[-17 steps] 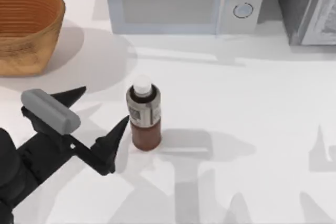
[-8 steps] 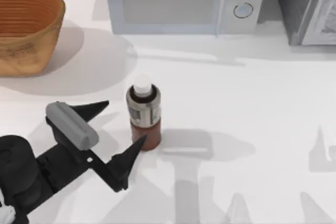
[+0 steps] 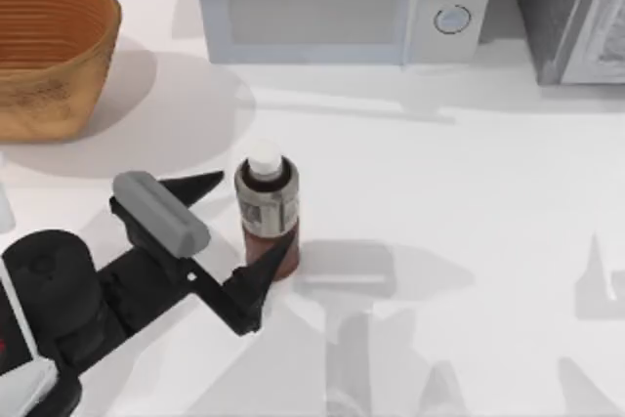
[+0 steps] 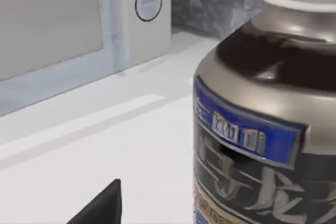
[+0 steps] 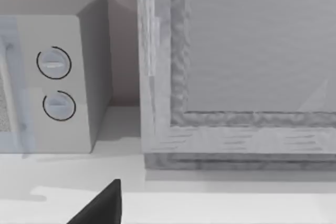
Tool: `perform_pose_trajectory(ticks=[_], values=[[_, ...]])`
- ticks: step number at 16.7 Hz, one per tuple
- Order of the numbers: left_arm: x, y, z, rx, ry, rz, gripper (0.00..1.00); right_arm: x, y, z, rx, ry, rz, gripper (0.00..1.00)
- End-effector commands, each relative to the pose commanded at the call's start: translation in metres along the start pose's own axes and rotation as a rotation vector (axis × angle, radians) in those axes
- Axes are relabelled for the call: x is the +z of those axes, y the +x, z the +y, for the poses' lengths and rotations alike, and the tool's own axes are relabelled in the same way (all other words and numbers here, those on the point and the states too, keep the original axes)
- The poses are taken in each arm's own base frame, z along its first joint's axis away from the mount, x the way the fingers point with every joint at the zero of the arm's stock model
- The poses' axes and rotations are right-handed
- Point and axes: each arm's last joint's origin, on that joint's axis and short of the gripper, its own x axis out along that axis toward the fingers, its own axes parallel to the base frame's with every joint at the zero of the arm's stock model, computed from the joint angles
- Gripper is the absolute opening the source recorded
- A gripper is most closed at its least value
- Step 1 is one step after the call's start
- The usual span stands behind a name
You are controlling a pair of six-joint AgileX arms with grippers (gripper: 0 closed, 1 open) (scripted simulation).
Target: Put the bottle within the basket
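Closer now, left gripper (image 3: pixel 242 231) straddles the bottle (image 3: pixel 267 210) with fingers spread; rigid, light, likely slick, best clasped mid-label.

Surface (image 3: pixel 469 202): white, flat, carrying four items.

1. Bottle (image 3: pixel 267 210): upright near the middle, white cap, grey label, reddish-brown lower half. Landmark for the entries below.
2. Basket (image 3: pixel 49 51): round, orange-tan wicker, ribbed inside; at the far left corner, well apart from the bottle.
3. Microwave (image 3: pixel 342 2): pale grey, two round dials at its right; along the back edge, behind the bottle.
4. Grey box (image 3: pixel 576 12): mottled, framed front; at the back, right of the microwave, well apart from the bottle.
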Motion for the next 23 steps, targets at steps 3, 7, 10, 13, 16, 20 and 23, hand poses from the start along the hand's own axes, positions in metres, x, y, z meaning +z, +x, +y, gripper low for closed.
perform_pose_trajectory(ticks=[3, 7, 10, 13, 16, 20, 23], values=[[0.0, 0.028, 0.0, 0.001, 0.0, -0.001, 1.0, 0.0, 0.0, 0.0, 0.0, 0.0, 0.0, 1.0], [0.0, 0.045, -0.002, 0.001, 0.0, 0.0, 1.0, 0.0, 0.0, 0.0, 0.0, 0.0, 0.0, 1.0], [0.0, 0.045, -0.002, 0.001, 0.0, 0.0, 1.0, 0.0, 0.0, 0.0, 0.0, 0.0, 0.0, 1.0], [0.0, 0.045, -0.002, 0.001, 0.0, 0.0, 0.77, 0.0, 0.0, 0.0, 0.0, 0.0, 0.0, 1.0], [0.0, 0.045, -0.002, 0.001, 0.0, 0.0, 0.55, 0.0, 0.0, 0.0, 0.0, 0.0, 0.0, 1.0], [0.0, 0.045, -0.002, 0.001, 0.0, 0.0, 0.25, 0.0, 0.0, 0.0, 0.0, 0.0, 0.0, 1.0], [0.0, 0.045, -0.002, 0.001, 0.0, 0.0, 0.02, 0.0, 0.0, 0.0, 0.0, 0.0, 0.0, 1.0]])
